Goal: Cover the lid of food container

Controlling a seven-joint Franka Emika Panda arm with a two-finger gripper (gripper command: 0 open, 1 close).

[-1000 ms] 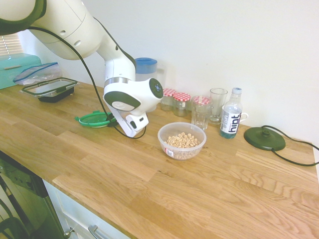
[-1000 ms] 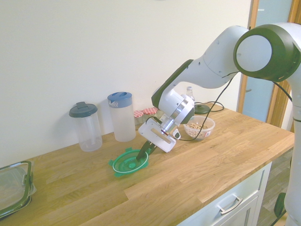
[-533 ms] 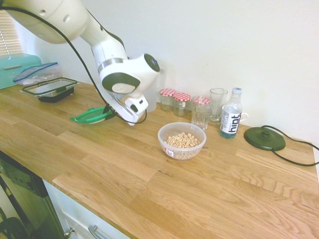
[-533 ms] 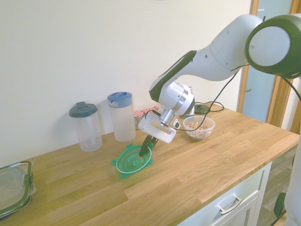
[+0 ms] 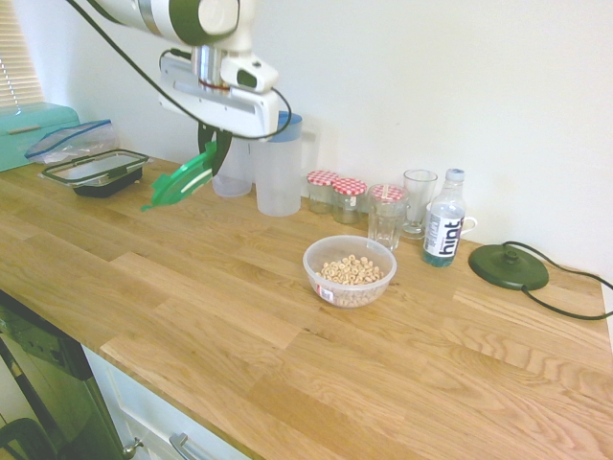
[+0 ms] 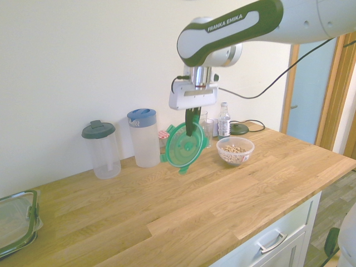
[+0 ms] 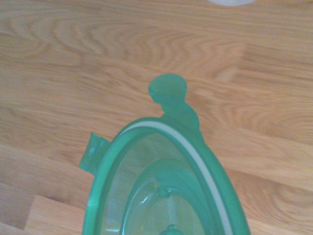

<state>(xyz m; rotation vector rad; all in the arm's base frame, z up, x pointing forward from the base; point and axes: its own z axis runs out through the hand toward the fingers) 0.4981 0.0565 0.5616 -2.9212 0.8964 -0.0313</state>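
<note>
Pincer (image 6: 192,123) is clamped shut on the lid's (image 6: 184,146) rim, so the lid hangs tilted, high over the worktop (image 6: 183,211). In the second exterior view the tub (image 6: 235,151) stands open at the lid's 3 o'clock, well apart, cereal showing. Pick-up looks done; carrying across, levelling, lowering and pressing the tabs remain. Jugs (image 6: 143,137) stand behind at 9 o'clock.

Gripper (image 6: 191,132) high above counter (image 5: 239,316), green lid (image 6: 184,146) hanging tilted from closed fingers, clear of wood below. Open counter between lid and cereal tub (image 5: 350,270); tub's top unobstructed. Obstacles behind tub along wall: jars (image 5: 337,195), glasses (image 5: 400,211), water bottle (image 5: 443,231). Two jugs (image 6: 122,142) stand behind lid. Front half of counter bare.
</note>
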